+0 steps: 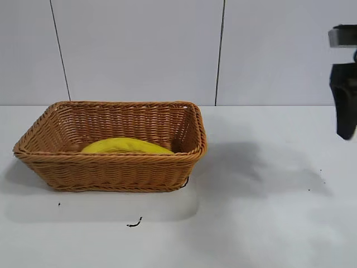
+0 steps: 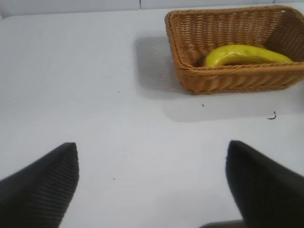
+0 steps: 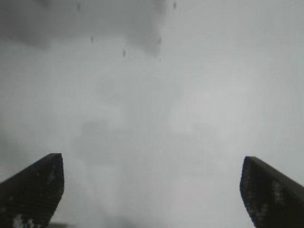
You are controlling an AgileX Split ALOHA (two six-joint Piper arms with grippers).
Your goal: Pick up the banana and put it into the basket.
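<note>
The yellow banana (image 1: 127, 146) lies inside the light brown wicker basket (image 1: 111, 170) at the table's left; it also shows in the left wrist view (image 2: 244, 54), resting in the basket (image 2: 237, 78). My right gripper (image 1: 345, 106) hangs raised at the far right edge, well away from the basket; in its wrist view it (image 3: 152, 164) is open and empty over bare table. My left gripper (image 2: 152, 156) is open and empty, held back from the basket, and is out of the exterior view.
A white table (image 1: 262, 218) with a few small dark specks and a short dark scrap (image 1: 134, 223) in front of the basket. A pale panelled wall stands behind.
</note>
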